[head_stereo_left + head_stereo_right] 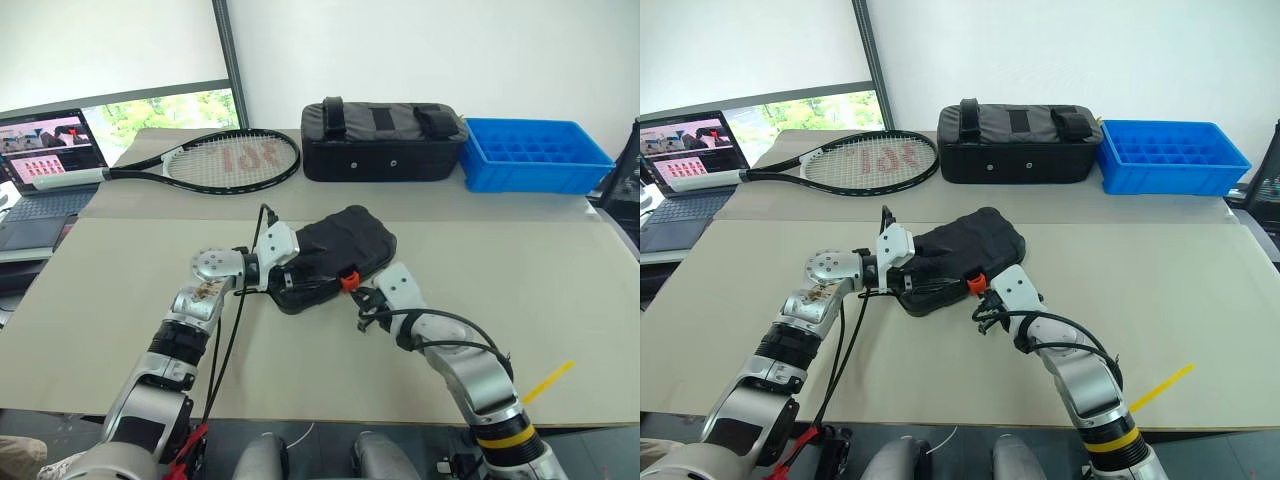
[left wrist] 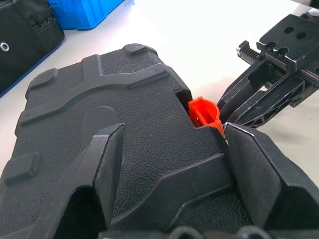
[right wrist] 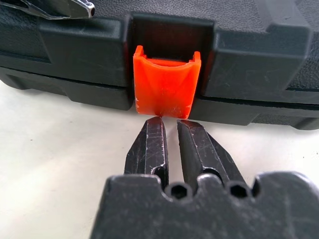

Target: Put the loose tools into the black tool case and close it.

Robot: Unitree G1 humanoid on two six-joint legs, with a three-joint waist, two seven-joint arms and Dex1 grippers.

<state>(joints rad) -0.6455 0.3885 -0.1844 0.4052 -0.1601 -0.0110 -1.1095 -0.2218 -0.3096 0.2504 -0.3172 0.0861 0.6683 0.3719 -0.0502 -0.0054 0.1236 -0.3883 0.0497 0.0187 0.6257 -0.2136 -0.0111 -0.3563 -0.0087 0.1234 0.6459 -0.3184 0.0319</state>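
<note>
Tabletop [image 1: 560, 300]: right hand [image 3: 169, 124], nearly closed, meets orange latch [image 3: 166, 84].

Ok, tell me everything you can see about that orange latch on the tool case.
The orange latch is a small, smooth, bright plastic clip set in a notch in the front edge of the black tool case, whose lid is down. It spans the seam between the two halves. The right gripper, nearly shut, has its fingertips right at the latch's lower edge. The left gripper, jaws wide, rests on the lid beside it.
</note>
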